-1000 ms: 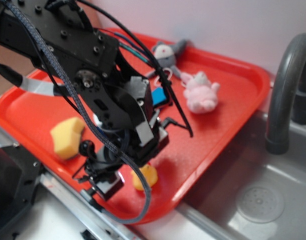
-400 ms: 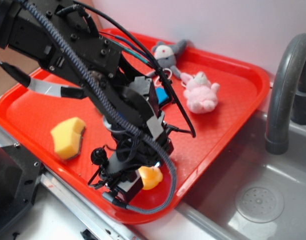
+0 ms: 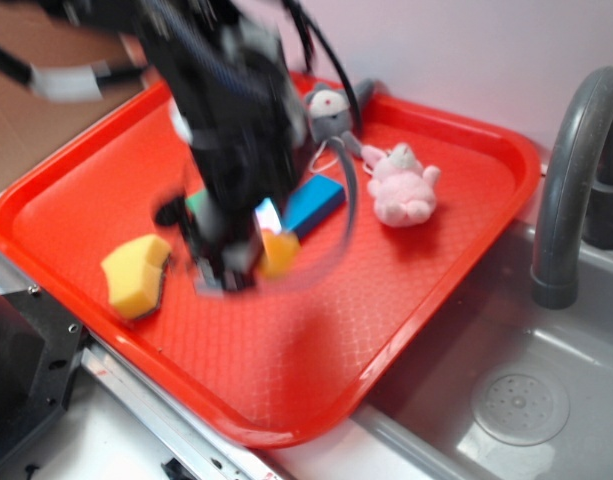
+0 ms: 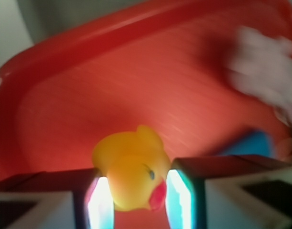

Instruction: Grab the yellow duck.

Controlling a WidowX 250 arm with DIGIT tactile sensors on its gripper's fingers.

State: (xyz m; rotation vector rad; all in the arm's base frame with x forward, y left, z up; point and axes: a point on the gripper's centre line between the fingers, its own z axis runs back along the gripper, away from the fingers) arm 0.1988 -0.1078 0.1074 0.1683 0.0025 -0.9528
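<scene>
My fingers (image 4: 136, 191) are clamped on the duck (image 4: 131, 171); I should squeeze evenly and lift straight above the tray (image 3: 406, 300).

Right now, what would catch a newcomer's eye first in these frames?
The yellow duck pinched between the gripper fingers fills the wrist view. In the exterior view, the blurred black arm hangs over the red tray, with a yellow sponge near its left edge and a pink plush toward the back.

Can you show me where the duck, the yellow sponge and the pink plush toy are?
duck (image 4: 131, 174), wrist view, on its body between the pincer's fingers.
sponge (image 3: 136, 274), exterior view, on its yellow top face.
pink plush (image 3: 404, 190), exterior view, on its belly.
</scene>
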